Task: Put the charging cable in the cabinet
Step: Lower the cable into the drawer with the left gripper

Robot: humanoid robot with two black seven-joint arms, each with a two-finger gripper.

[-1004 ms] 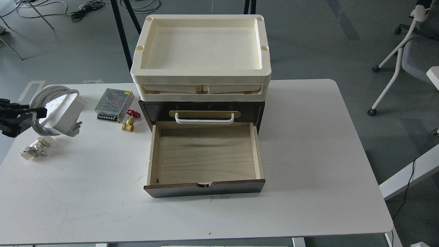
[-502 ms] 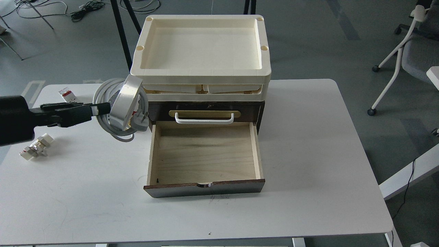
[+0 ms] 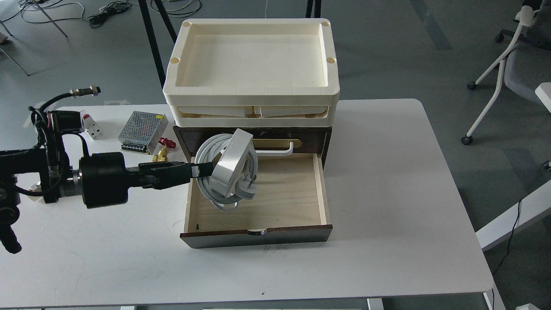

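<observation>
My left gripper (image 3: 200, 170) is shut on the charging cable (image 3: 230, 165), a white power adapter with a thick white cord coiled round it. It holds the adapter on edge above the left half of the open drawer (image 3: 258, 196) of the dark brown cabinet (image 3: 254, 133). The drawer's pale wood floor shows bare to the right of the cable. The cable hides the left end of the white bar handle (image 3: 275, 150). My right gripper is out of view.
Cream trays (image 3: 252, 64) are stacked on the cabinet. On the white table (image 3: 387, 193) left of the cabinet lie a silver perforated box (image 3: 143, 125), red and brass fittings (image 3: 162, 148) and a white-and-red breaker (image 3: 91, 127). An office chair stands at far right.
My left arm has swung right with the cable, from the table's left edge to over the open drawer. The silver box and fittings show again behind it.
</observation>
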